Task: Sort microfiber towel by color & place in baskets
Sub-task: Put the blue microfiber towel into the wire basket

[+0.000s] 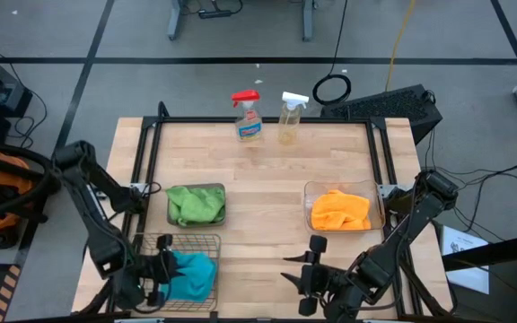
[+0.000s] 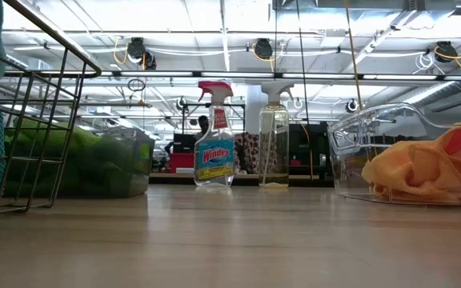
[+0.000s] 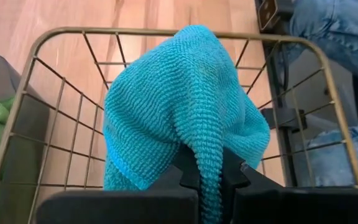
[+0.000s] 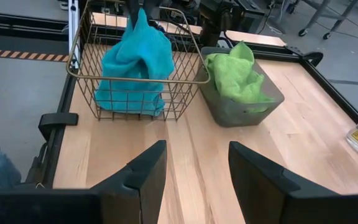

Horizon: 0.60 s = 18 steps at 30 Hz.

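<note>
Microfiber towels are all in containers: we see teal towel (image 1: 193,272) in wire basket (image 1: 206,240) at near-left of table (image 1: 267,179), green towels (image 1: 194,205) in grey tub (image 1: 222,189) just beyond it, orange towels (image 1: 340,210) in clear tub (image 1: 311,192) on right side. Left gripper (image 1: 162,268) sits over wire basket, fingers (image 3: 185,168) pinched on a hanging fold of teal towel w/ only the cloth between them; rest of the towel bulges up inside the basket, its top above the rim in right wrist view. We cannot tell whether basket holds one teal cloth or two. Right gripper (image 1: 302,269) is at near edge, centre-right, fingers (image 4: 143,171) part open, nothing between them, pointed left toward wire basket and grey tub, well apart from both. Green towels fill grey tub and rise above its rim; orange towels lie bunched toward the tub's right side in low view. Two spray bottles stand upright at far edge, side by side: red-trigger blue bottle (image 1: 248,117) on left, clear bottle (image 1: 290,117) w/ white trigger on right, both well apart from tubs. In left wrist view, a person's jeans-clad legs (image 3: 334,31) show beyond basket, off the table.
</note>
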Each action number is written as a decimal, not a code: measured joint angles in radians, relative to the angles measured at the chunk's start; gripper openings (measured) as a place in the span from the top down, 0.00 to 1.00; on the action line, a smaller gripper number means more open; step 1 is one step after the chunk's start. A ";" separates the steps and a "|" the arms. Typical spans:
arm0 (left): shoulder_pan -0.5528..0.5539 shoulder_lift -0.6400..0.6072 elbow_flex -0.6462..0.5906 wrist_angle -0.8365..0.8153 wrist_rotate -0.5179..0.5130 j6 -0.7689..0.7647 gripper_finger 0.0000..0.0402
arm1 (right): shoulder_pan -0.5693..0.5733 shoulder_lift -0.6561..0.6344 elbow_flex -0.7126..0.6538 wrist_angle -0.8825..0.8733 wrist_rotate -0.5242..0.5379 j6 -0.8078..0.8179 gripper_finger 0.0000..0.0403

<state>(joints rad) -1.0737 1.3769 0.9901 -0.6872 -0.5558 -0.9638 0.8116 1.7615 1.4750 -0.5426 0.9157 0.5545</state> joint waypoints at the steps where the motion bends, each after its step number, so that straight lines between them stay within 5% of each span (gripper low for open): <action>1: 0.000 0.007 0.000 0.000 0.000 0.000 0.97 | -0.001 0.000 0.000 0.000 0.000 0.000 0.59; 9: 0.015 0.046 0.000 -0.002 -0.005 -0.027 0.96 | -0.001 0.000 0.000 0.000 0.003 0.001 0.59; 18: 0.055 0.073 0.000 -0.009 0.109 -0.097 0.78 | -0.001 0.000 0.000 -0.001 0.003 -0.001 0.59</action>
<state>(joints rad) -1.0190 1.4499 0.9901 -0.6959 -0.4472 -1.0606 0.8104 1.7617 1.4750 -0.5434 0.9190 0.5533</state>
